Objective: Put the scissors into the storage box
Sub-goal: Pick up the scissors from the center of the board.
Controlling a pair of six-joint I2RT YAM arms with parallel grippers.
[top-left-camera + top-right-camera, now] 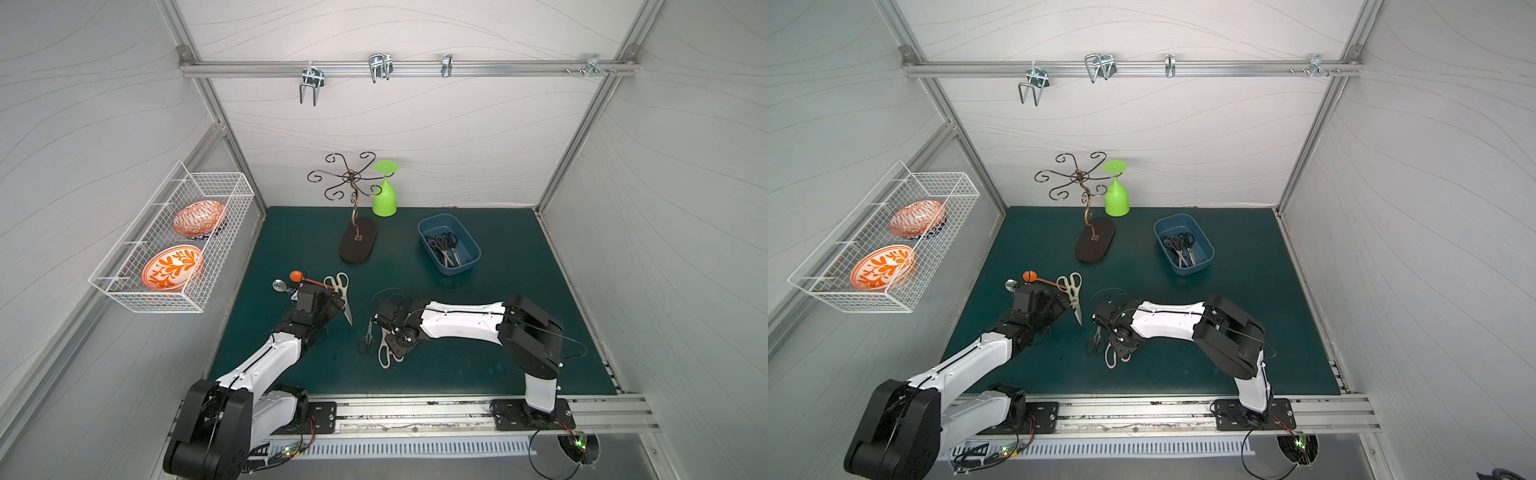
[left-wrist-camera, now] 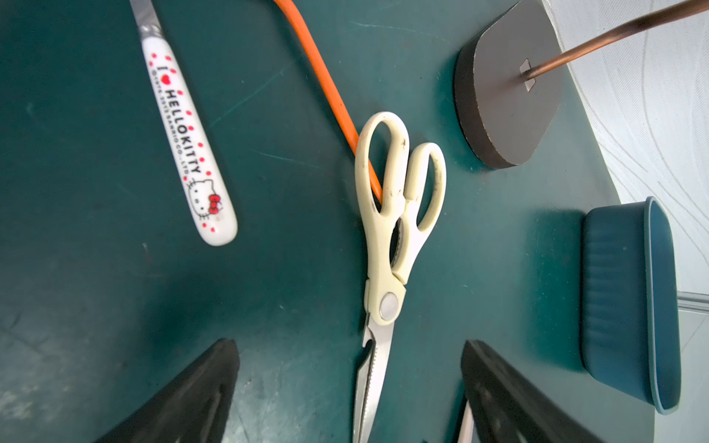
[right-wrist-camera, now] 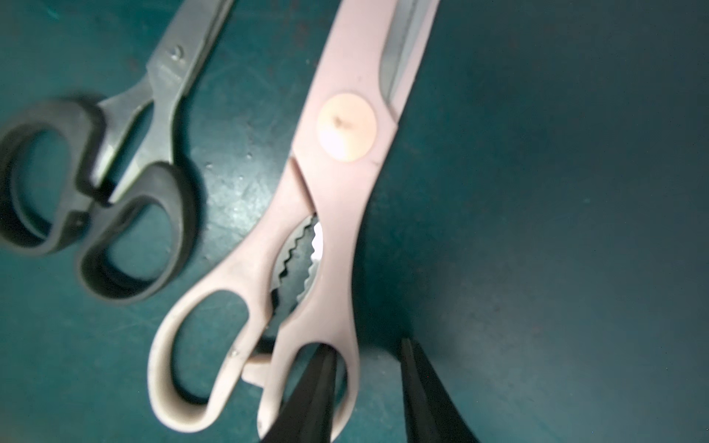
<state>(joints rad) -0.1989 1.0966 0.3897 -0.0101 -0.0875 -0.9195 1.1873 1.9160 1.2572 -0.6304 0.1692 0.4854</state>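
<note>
Cream-handled scissors (image 1: 341, 291) (image 1: 1074, 291) (image 2: 399, 214) lie on the green mat. My left gripper (image 1: 337, 305) (image 2: 350, 343) is open, its fingers wide apart on either side of the blades. Pink-handled scissors (image 1: 384, 357) (image 1: 1111, 358) (image 3: 337, 184) lie beside a black-handled pair (image 1: 368, 340) (image 1: 1095, 343) (image 3: 115, 214). My right gripper (image 1: 386, 338) (image 3: 366, 345) is low over the pink pair, with one finger inside a handle loop and the other outside it. The outer finger stands a little apart from the handle. The blue storage box (image 1: 461, 268) (image 1: 1192, 268) (image 2: 629, 307) holds several black-handled scissors (image 1: 444, 247) (image 1: 1179, 247).
A white-handled spoon (image 1: 279, 285) (image 2: 188, 142) and an orange spoon (image 1: 296, 275) (image 2: 322, 76) lie by the cream pair, the orange handle running under its loop. A mug tree (image 1: 357, 245) and a green glass (image 1: 385, 195) stand at the back. A wire basket (image 1: 216, 270) hangs on the left wall.
</note>
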